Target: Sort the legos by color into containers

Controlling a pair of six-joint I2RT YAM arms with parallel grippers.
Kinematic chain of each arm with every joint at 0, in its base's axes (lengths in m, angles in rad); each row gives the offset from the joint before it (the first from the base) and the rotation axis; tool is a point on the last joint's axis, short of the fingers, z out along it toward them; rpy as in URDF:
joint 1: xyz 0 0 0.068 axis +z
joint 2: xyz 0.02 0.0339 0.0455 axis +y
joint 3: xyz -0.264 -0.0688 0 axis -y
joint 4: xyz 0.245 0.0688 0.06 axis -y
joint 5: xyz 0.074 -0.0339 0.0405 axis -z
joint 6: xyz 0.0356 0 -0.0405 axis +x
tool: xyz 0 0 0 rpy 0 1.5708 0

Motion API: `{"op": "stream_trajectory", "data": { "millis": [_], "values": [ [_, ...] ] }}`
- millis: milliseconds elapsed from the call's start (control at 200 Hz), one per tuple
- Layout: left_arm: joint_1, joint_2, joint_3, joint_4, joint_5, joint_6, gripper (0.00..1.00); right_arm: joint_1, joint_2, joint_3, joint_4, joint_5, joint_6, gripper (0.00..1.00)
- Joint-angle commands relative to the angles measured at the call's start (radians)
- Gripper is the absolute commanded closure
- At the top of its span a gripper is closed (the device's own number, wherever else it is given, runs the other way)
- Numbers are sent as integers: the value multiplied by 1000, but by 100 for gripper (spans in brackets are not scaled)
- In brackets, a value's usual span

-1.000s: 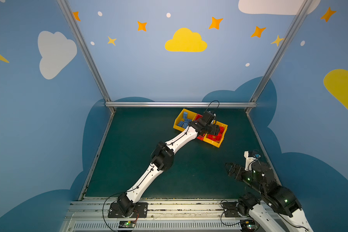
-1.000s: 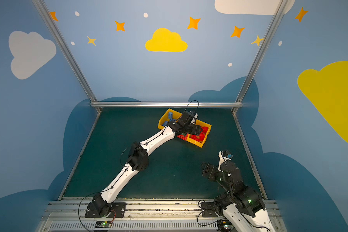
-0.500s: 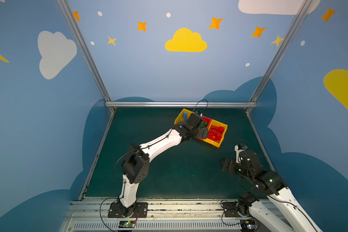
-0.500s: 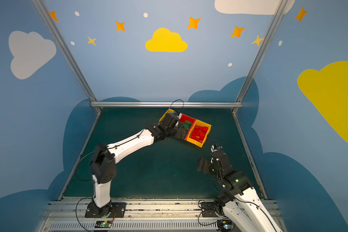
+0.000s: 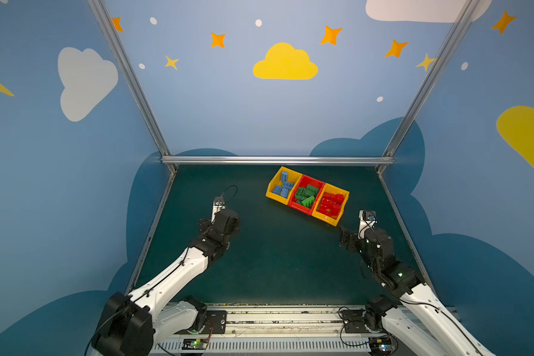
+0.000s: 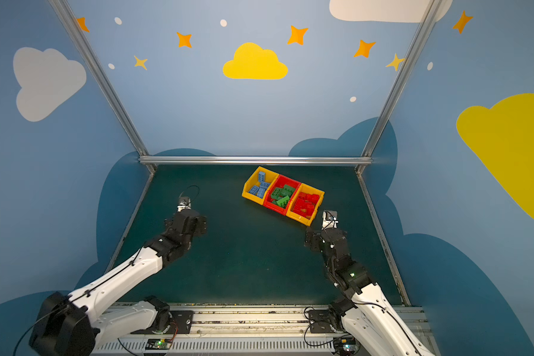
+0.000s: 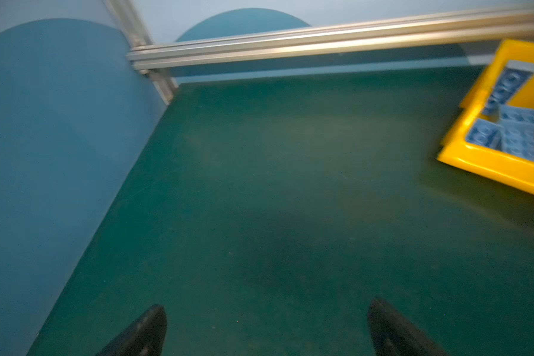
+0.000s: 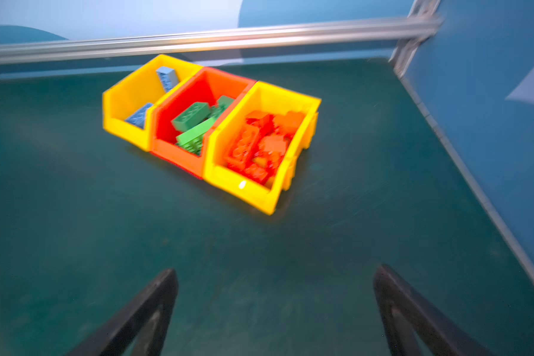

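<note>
In the bins (image 5: 322, 218), the bricks (image 5: 308, 201) look light, hard and slick, best pinched across long sides; left gripper (image 7: 265, 305) and right gripper (image 8: 276, 271) gape empty.

I see joined containers (image 5: 330, 219) skewed: blue legos (image 5: 283, 185) in yellow end bin, green legos (image 5: 306, 194) in middle red, red legos (image 5: 332, 202) in other yellow.

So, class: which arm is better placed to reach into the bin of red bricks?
Right, probably: the right claw, open, faces that yellow bin close by, while the left claw sits farther off.
</note>
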Motion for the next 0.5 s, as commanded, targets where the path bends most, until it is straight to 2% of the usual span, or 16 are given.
{"op": "stream_trajectory", "data": {
  "millis": [0,145,260,365,415,496],
  "values": [
    [78,-93,-91,174,-18,32,0,-43,36,-61,223,175,-154,3],
    [191,-129,-218,374,7,80,0,-189,119,-129,347,60,-105,3],
    [305,-90,-269,464,137,28,0,-210,233,-191,535,38,-176,3],
    [360,9,-306,604,190,19,0,-234,355,-220,710,30,-240,3],
    [367,69,-311,660,192,30,0,-257,411,-219,765,-20,-288,3],
    [375,184,-319,772,209,38,0,-300,504,-219,865,-99,-274,3]
  ]
}}
